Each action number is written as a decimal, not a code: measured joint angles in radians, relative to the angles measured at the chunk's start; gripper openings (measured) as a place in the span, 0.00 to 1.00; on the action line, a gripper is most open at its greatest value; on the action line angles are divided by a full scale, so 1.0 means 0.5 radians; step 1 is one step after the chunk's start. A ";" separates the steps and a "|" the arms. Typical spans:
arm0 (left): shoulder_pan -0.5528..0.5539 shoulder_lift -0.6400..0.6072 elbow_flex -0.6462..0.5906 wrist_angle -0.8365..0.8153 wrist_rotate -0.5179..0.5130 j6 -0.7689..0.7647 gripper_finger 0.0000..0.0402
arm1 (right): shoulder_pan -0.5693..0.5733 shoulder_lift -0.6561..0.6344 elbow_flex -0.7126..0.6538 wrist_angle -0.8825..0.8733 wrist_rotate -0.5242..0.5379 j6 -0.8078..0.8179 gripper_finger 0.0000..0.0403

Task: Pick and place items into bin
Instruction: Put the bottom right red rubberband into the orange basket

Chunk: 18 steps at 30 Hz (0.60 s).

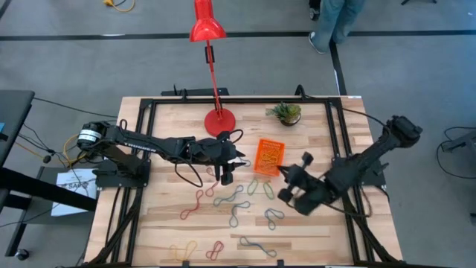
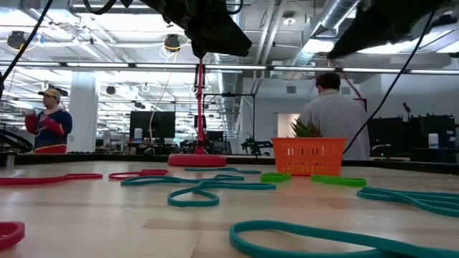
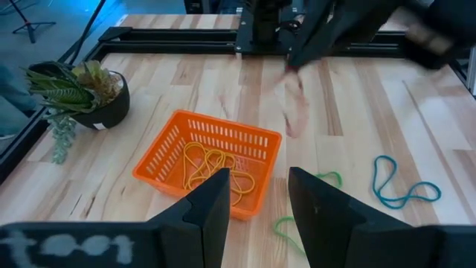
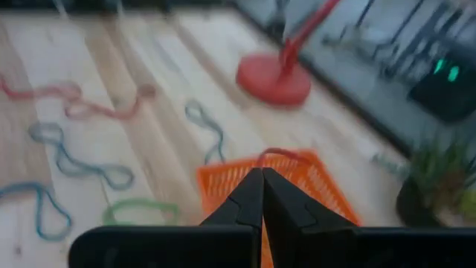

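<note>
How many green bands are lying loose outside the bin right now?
2. One green band and a second green band lie side by side next to the orange bin. Others may be hidden from view.

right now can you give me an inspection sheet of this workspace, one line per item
surface: pale wooden table in a black frame, dry and unmarked as far as seen
job's things: orange bin near the table's middle holds yellow bands; loose bands in red, green, teal, yellow and grey lie spread over the near half
clutter: red desk lamp and small potted plant at the far edge
grippers: left gripper open, empty, beside the bin; right gripper shut on a red band, close to the bin
cables: black cable loops under the left arm
surroundings: a person's legs beyond the table; two people in the room behind
</note>
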 joint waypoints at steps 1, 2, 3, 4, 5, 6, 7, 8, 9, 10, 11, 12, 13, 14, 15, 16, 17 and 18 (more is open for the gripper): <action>0.000 0.000 0.000 -0.001 -0.001 -0.001 0.32 | -0.061 0.034 0.000 -0.001 -0.067 -0.001 0.00; 0.000 0.000 0.000 -0.001 -0.001 0.000 0.32 | -0.122 0.073 0.000 -0.001 -0.100 -0.001 0.00; 0.000 0.000 0.000 -0.001 -0.001 0.000 0.32 | -0.176 0.110 0.000 -0.001 -0.099 -0.002 0.00; 0.000 0.000 0.000 0.000 -0.001 0.000 0.32 | -0.230 0.147 0.000 0.000 -0.094 -0.006 0.00; 0.000 0.000 0.000 -0.001 -0.001 0.000 0.32 | -0.281 0.180 0.000 0.000 -0.097 -0.040 0.00; 0.000 0.000 0.000 -0.001 -0.001 0.000 0.32 | -0.335 0.214 0.000 0.000 -0.100 -0.088 0.00; 0.000 0.000 0.000 -0.001 -0.001 -0.001 0.32 | -0.378 0.237 0.000 0.000 -0.101 -0.121 0.00; 0.000 0.000 0.000 -0.002 -0.001 0.000 0.32 | -0.417 0.254 0.000 0.002 -0.100 -0.137 0.00; 0.000 0.000 0.000 -0.007 -0.001 0.000 0.32 | -0.455 0.266 0.000 0.009 -0.104 -0.142 0.00; 0.000 0.000 0.000 -0.014 -0.001 -0.001 0.32 | -0.491 0.271 0.000 0.010 -0.119 -0.142 0.00; 0.000 0.000 0.000 -0.020 -0.001 0.000 0.32 | -0.521 0.277 0.000 0.013 -0.153 -0.143 0.00; 0.000 0.000 0.000 -0.021 -0.001 0.000 0.32 | -0.551 0.284 0.001 0.018 -0.198 -0.145 0.00; 0.000 0.000 0.000 -0.022 -0.001 0.001 0.32 | -0.578 0.288 0.001 0.006 -0.255 -0.145 0.00; 0.000 0.000 0.000 -0.021 -0.001 0.001 0.32 | -0.602 0.289 0.000 -0.003 -0.316 -0.148 0.00; 0.000 0.000 0.000 -0.021 -0.001 0.001 0.32 | -0.624 0.287 0.000 0.002 -0.371 -0.157 0.00; 0.000 0.000 0.000 -0.022 -0.001 0.002 0.32 | -0.643 0.287 0.001 0.005 -0.429 -0.168 0.00; 0.000 0.000 0.000 -0.022 -0.001 0.005 0.32 | -0.663 0.287 0.001 0.004 -0.476 -0.192 0.00; 0.000 0.000 0.000 -0.022 -0.001 0.011 0.32 | -0.679 0.287 0.001 0.007 -0.511 -0.216 0.01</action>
